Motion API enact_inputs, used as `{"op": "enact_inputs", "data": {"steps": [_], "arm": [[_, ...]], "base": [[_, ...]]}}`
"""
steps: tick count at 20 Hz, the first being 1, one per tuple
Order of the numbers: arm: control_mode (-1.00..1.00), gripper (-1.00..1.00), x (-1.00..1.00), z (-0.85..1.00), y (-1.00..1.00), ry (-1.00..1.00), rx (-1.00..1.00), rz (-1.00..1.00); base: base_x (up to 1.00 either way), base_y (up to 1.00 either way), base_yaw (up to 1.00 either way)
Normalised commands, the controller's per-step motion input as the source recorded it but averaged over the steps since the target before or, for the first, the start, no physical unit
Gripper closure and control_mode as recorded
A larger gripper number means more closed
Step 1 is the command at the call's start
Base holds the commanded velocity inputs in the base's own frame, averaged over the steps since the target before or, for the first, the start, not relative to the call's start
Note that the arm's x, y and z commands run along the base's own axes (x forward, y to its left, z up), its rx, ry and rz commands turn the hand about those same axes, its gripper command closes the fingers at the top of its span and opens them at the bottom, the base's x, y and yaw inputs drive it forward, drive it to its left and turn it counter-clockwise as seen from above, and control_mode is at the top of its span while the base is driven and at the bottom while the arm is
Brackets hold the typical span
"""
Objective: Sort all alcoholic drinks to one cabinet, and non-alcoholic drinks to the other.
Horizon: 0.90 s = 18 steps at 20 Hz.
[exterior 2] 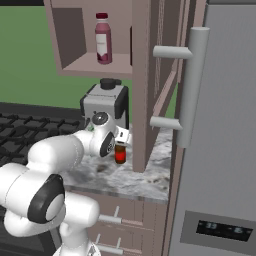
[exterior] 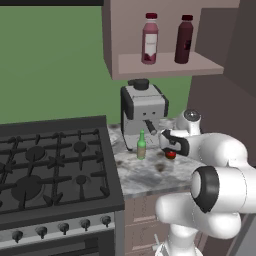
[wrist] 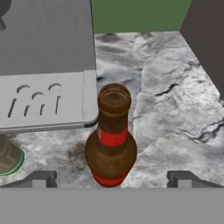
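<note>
You are looking at the gripper (wrist: pixel 109 179) standing with its jaws spread wide and grasping nothing; its two fingertips (wrist: pixel 37 179) are sitting well to either side of the amber-brown bottle (wrist: pixel 111 138), clear of the glass. That bottle is standing upright on the marble counter (wrist: pixel 175 113), and its red label is showing at neck and base. In the right base view the amber-brown bottle (exterior 2: pixel 120 153) is sitting just beside the cabinet side panel (exterior 2: pixel 141 85), directly below the hand. Slightly farther back, the green bottle (exterior: pixel 141 145) is standing upright in front of the coffee machine (exterior: pixel 143 114), to the left of the amber one. Beyond and above, the pink bottle (exterior: pixel 150 39) and the dark maroon bottle (exterior: pixel 184 39) are resting side by side, slightly apart, on the open cabinet shelf (exterior: pixel 165 65). The stove (exterior: pixel 50 165) is occupying the counter's left.
</note>
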Motion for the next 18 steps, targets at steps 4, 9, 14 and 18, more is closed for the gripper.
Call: {"op": "enact_inputs", "data": {"steps": [4, 9, 14, 18], "arm": [[-1.00, -1.00, 0.09, -0.09, 0.00, 0.01, 0.00, 0.00], [-1.00, -1.00, 0.08, -0.10, 0.00, 0.01, 0.00, 0.00], [-1.00, -1.00, 0.07, -0.08, 0.00, 0.00, 0.00, 0.00], [-1.00, -1.00, 0.08, -0.07, 0.00, 0.00, 0.00, 0.00]], "base": [[0.00, 0.00, 0.00], [0.00, 0.00, 0.00], [0.00, 0.00, 0.00], [0.00, 0.00, 0.00]]}}
